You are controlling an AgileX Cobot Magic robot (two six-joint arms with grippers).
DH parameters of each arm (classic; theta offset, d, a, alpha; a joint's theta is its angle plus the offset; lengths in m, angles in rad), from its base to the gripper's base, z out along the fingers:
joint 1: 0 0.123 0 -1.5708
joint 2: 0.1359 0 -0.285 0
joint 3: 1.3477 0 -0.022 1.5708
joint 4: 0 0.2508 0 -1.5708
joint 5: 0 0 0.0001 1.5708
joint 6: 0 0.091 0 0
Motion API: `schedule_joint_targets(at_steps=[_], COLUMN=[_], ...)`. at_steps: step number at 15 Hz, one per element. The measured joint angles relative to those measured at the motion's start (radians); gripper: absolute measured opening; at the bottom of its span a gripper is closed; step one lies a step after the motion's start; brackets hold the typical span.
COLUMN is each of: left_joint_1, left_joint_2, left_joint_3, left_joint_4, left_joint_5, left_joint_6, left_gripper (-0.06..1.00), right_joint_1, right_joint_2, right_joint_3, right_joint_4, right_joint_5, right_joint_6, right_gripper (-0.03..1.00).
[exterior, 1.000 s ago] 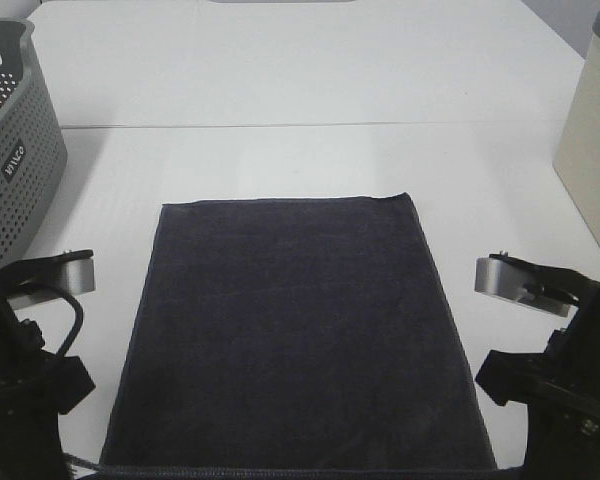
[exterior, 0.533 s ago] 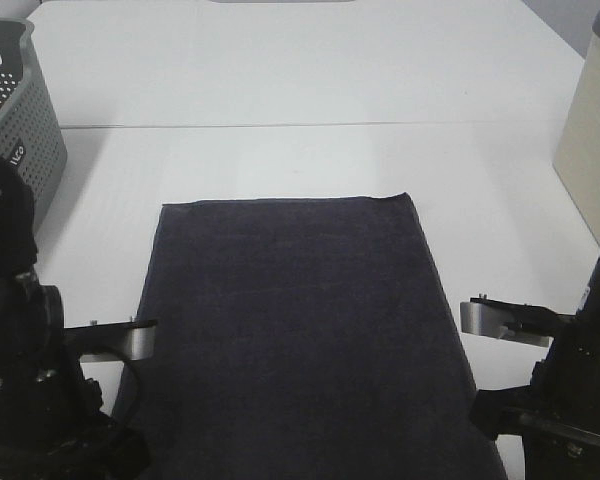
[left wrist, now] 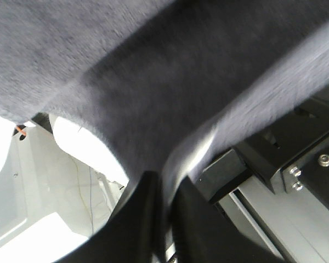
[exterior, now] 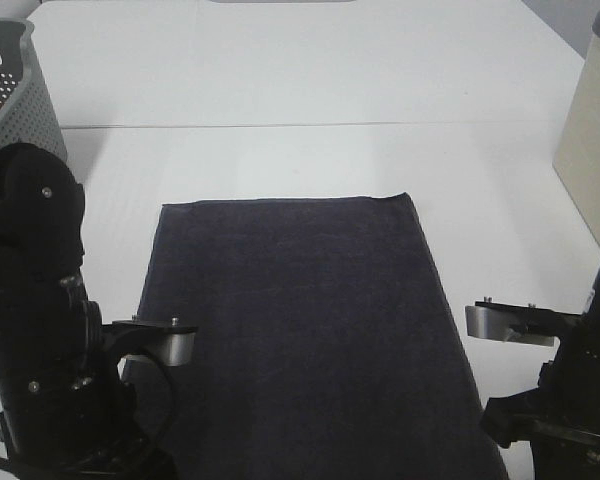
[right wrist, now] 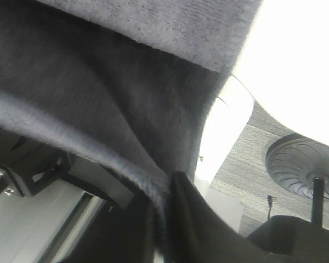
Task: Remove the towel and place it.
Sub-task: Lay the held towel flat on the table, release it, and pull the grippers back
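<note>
1. Towel [exterior: 300,330]: dark charcoal cloth, spread flat on the white worktop [exterior: 300,70] between the two arms. The far hem lies straight and free; the near end runs out of the exterior high view.
2. Left end effector [left wrist: 164,183]: clenched on a fold of the towel, with cloth drawn down between the closed fingers.
3. Right end effector [right wrist: 165,183]: likewise clenched on the towel, just beside a hemmed edge.
4. Hazard, slip: both pinches look shallow. An uneven lift could pull the cloth out of one side and leave it hanging askew.
5. Hazard, drag: the cloth is long. A low lift would likely trail the far end across the worktop, and it could fold under itself.
6. Edges: the grey basket [exterior: 25,110] stands at far left and the beige bin [exterior: 590,150] at far right, both well apart from the towel. The left arm [exterior: 35,300] overlaps the left hem in the high view; the right arm [exterior: 580,400] stands just beside the right hem.
7. Open room: a wide stretch of bare worktop lies beyond the far hem, with narrower strips along both sides.
</note>
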Motion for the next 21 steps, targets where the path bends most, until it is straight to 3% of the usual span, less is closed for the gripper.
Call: schedule_joint_targets(at_steps=[3, 5, 7, 11, 13, 14, 15, 18, 21], left_joint_1=[-0.027, -0.032, -0.032, -0.032, -0.015, -0.015, 0.061, 0.221, 0.349], left_joint_2=[0.000, 0.000, -0.011, -0.028, -0.027, -0.027, -0.011, 0.030, 0.098], left_joint_3=[0.000, -0.012, -0.044, -0.184, -0.344, -0.344, -0.439, -0.563, -0.661], left_joint_4=[-0.017, -0.069, -0.092, -0.070, 0.058, 0.058, 0.085, 0.103, 0.109], left_joint_5=[-0.017, -0.019, -0.018, -0.016, -0.017, -0.017, -0.015, -0.018, -0.021], left_joint_6=[-0.041, -0.047, -0.048, -0.048, -0.047, -0.047, -0.047, -0.013, 0.015], left_gripper=[0.38, 0.60, 0.70, 0.72, 0.72, 0.72, 0.72, 0.74, 0.77], right_joint_1=[-0.001, -0.001, -0.001, -0.001, -0.003, -0.003, -0.005, -0.007, -0.111], right_joint_2=[0.000, -0.006, -0.048, -0.150, -0.155, -0.155, -0.105, 0.005, 0.162], right_joint_3=[0.003, 0.004, 0.004, -0.050, -0.241, -0.241, -0.391, -0.608, -0.832], right_joint_4=[0.016, 0.053, 0.060, 0.032, -0.040, -0.040, -0.076, -0.171, -0.154], right_joint_5=[-0.009, -0.017, -0.033, -0.092, -0.095, -0.095, -0.050, -0.014, 0.043], right_joint_6=[-0.015, -0.048, -0.057, -0.056, -0.046, -0.046, -0.023, 0.007, 0.008], right_gripper=[0.29, 0.51, 0.65, 0.68, 0.69, 0.69, 0.69, 0.69, 0.69])
